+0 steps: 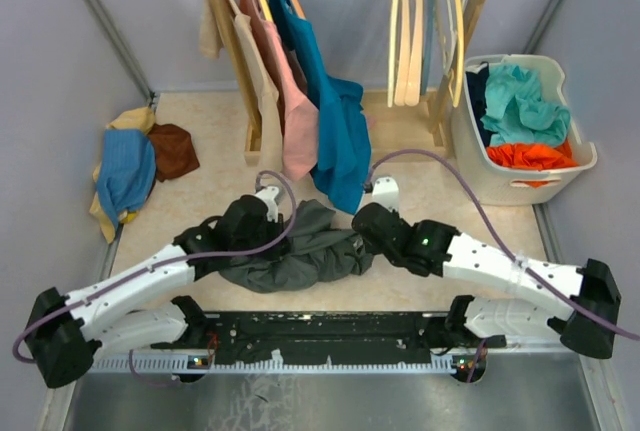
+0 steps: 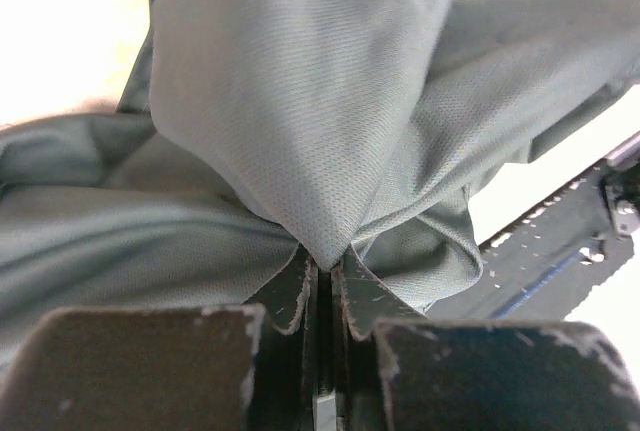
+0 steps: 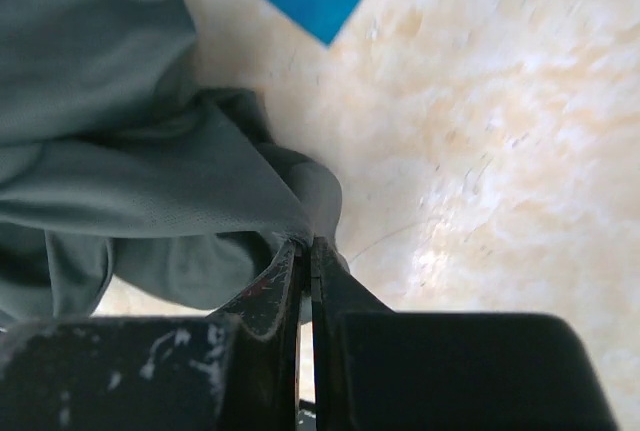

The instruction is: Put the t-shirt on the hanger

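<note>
t-shirt (image 1: pixel 300 246) is lying in a bunched heap at the middle of the worktop (image 1: pixel 200 201), close to the near edge. It is dark charcoal grey with a fine knit weave, heavily creased; the neck label isn't showing.

Left claw (image 2: pixel 325 269) is pinching a peak of the fabric, with the fingers nearly together and only a thin slit between them. The cloth is fanning up and out from the tips. Right claw (image 3: pixel 305 246) is doing the same on the heap's right side, fingers all but closed on a folded edge, with pale worktop right beside it.

Edges and room: bare worktop is showing to the right of the heap towards the laundry basket (image 1: pixel 578 166) at the far right corner, and to the left towards the clothes pile (image 1: pixel 130 171) at the left edge. The wooden rack (image 1: pixel 240 71) is standing along the far edge. The hem of the teal-blue shirt (image 1: pixel 338 131) is hanging just beyond the heap, near the right claw — tight there.

Counts: one t-shirt, two claws, one basket, one rack. The teal-blue shirt and a pink garment (image 1: pixel 296 111) are hanging on the rack's left half. The bare wooden hangers (image 1: pixel 405 36) are clustering on the right half — can't count them reliably. The pile is showing blue, brown and yellow cloth.
</note>
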{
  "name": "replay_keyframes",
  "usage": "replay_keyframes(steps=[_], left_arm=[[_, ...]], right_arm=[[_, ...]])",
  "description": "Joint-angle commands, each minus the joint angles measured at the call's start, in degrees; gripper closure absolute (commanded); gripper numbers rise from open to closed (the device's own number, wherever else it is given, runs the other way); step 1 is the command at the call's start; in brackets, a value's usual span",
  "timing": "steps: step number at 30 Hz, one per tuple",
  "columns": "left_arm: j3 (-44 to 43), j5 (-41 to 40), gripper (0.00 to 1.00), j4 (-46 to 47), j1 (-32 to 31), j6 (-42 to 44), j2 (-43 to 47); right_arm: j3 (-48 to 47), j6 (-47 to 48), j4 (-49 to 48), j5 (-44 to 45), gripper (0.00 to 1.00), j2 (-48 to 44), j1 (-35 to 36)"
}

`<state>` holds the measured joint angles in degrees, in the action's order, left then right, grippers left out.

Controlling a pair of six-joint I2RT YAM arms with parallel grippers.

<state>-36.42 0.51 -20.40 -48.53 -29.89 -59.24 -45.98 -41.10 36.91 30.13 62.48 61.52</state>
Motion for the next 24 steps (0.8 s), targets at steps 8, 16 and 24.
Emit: replay_keyframes(steps=[8, 16, 24], left_arm=[[-4.09, -1.18, 0.96, -9.49, -0.93, -6.82, 17.21], [-4.46, -7.98, 0.4, -15.93, -0.95, -8.83, 24.43], [-5.5, -7.12, 0.21, -12.32, -0.91, -5.91, 19.05]], right_arm=[[-16.91, 24.56, -1.49, 5.63, 1.0, -3.33, -0.31], [-18.6, 25.24, -3.06, -4.66, 1.0, -1.45, 0.63], [-19.87, 17.33, -1.21, -9.47, 1.0, 4.52, 1.15]])
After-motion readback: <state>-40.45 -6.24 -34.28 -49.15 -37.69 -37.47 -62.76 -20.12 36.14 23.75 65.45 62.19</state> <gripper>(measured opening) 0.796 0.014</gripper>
